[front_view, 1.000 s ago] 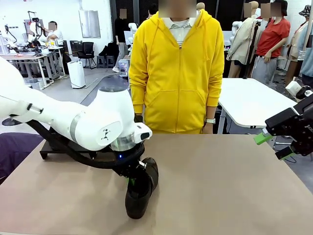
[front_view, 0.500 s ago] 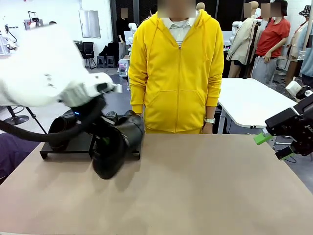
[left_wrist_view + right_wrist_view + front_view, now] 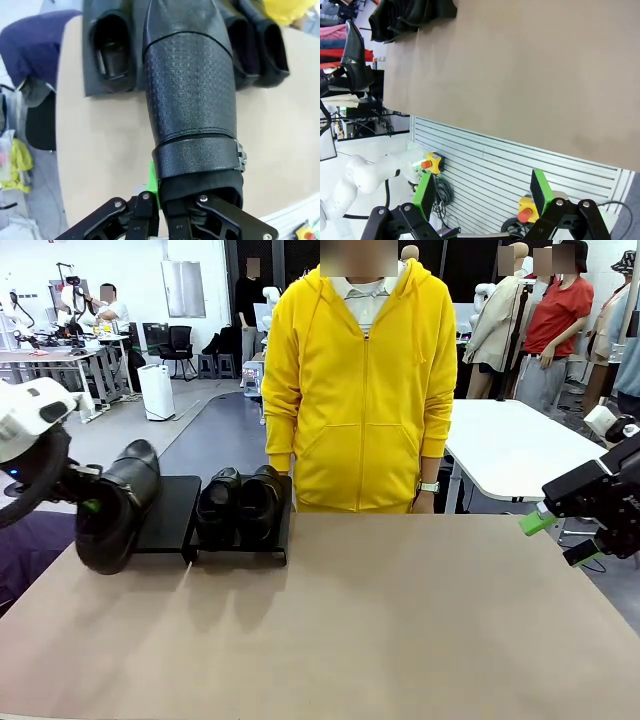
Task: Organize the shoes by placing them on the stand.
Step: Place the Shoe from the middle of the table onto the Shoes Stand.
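Black leather fills the left of the frame: the left gripper [image 3: 88, 508] is clenched on a shoe [image 3: 115, 508] by its heel end, holding it off the desk [image 3: 420, 620] at the left edge of the front view, toe pointing up and away over the left section of the stand [image 3: 170, 515]. In the left wrist view the held shoe runs up the middle of the picture from the gripper [image 3: 165, 210] at the bottom edge, a green pad [image 3: 153, 180] showing at its left side, its textured upper and smooth toe covering part of the stand below.

Two more shoes [image 3: 240, 502] sit side by side on the stand's right section, just left of centre in the front view, toes away from the camera. The left wrist view also shows a fourth shoe [image 3: 111, 52] resting on the stand at upper left, opening upward, just beside the held one.

A person in a yellow hoodie [image 3: 360, 380] stands at the far side of the desk, centre top. The right gripper [image 3: 562, 538] hangs at the right edge, released, its green pads [image 3: 424, 192] well apart and nothing between them.
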Robot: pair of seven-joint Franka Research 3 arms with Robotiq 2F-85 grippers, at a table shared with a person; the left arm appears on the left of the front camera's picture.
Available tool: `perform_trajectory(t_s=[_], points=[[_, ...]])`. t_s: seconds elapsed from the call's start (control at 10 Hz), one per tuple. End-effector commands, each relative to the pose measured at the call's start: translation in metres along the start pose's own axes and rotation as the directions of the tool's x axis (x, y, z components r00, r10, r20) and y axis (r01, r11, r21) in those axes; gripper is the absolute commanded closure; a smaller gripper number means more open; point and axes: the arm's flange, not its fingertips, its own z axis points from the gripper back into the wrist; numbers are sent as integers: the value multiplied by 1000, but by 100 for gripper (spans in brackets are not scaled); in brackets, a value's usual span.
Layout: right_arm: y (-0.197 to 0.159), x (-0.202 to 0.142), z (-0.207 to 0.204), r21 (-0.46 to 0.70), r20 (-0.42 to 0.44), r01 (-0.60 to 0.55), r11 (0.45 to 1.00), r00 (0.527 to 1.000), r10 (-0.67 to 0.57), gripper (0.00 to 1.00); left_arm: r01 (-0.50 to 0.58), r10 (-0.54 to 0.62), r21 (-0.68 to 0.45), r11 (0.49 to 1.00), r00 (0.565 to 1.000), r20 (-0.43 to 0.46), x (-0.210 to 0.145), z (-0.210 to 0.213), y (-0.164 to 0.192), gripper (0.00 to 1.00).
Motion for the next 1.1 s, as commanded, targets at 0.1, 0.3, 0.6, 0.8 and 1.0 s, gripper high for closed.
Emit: perform_trajectory(t_s=[0.1, 0.3, 0.6, 0.8, 1.0], points=[[-1, 0, -1, 16, 4, -18, 1000, 1000, 18, 0, 38, -38, -23, 999, 999, 4, -1, 3, -18, 100], [-1, 0, -1, 16, 4, -18, 1000, 1000, 18, 0, 38, -38, -23, 999, 999, 4, -1, 3, -18, 100], [-1, 0, -1, 16, 4, -18, 1000, 1000, 18, 0, 52, -54, -31, 998, 997, -61, 25, -10, -10, 100], [-1, 0, -1, 16, 4, -18, 1000, 1000, 18, 0, 115, -116, -44, 992, 993, -21, 101, -27, 0, 100], [-1, 0, -1, 16, 4, -18, 1000, 1000, 18, 0, 114, -119, -78, 990, 991, -63, 153, -54, 7, 100]])
